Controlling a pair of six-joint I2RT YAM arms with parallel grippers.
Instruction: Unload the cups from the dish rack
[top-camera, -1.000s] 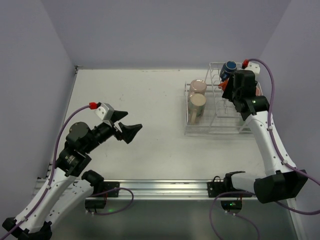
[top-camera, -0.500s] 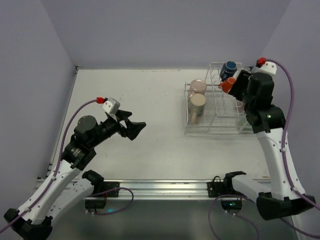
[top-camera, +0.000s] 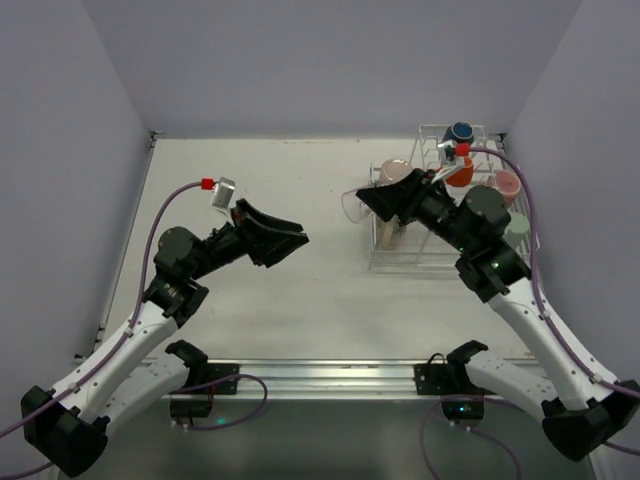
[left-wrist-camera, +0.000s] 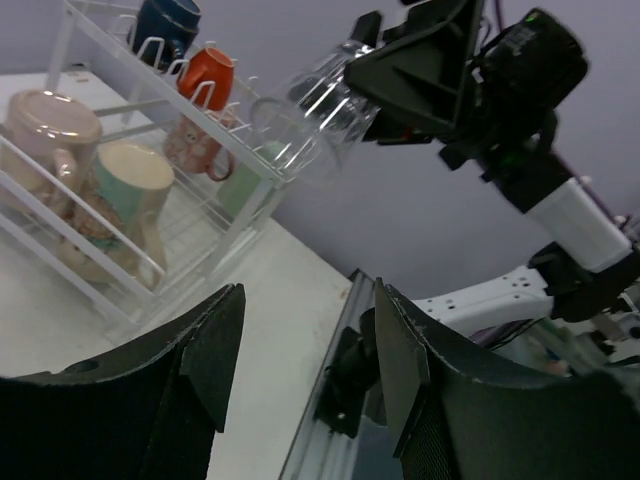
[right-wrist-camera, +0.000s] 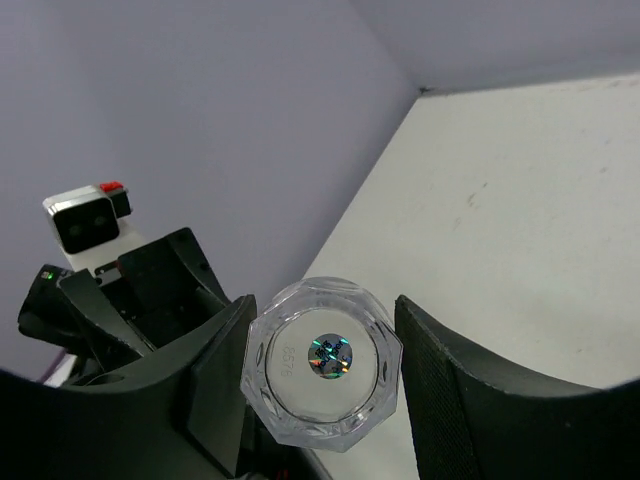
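My right gripper (top-camera: 372, 203) is shut on the clear glass (top-camera: 350, 207) and holds it on its side in the air, left of the white dish rack (top-camera: 430, 262). The right wrist view shows the glass's base (right-wrist-camera: 325, 375) between my fingers. My left gripper (top-camera: 298, 235) is open and empty, raised, facing the glass (left-wrist-camera: 315, 115) from the left. In the rack are the dark blue mug (top-camera: 460, 132), orange cup (top-camera: 460, 172), pink cup (top-camera: 508, 185), green tumbler (top-camera: 516, 228) and a beige mug (top-camera: 397, 170). The second beige mug (left-wrist-camera: 130, 180) is mostly hidden in the top view.
The rack stands at the table's back right, near the right wall. White tabletop (top-camera: 260, 190) lies under and left of both grippers. A metal rail (top-camera: 320, 375) runs along the near edge. The left gripper (right-wrist-camera: 150, 290) fills the lower left of the right wrist view.
My right gripper lifted the clear glass out of the rack and swung it left over the table. My left arm rose and reached right toward it, jaws open.
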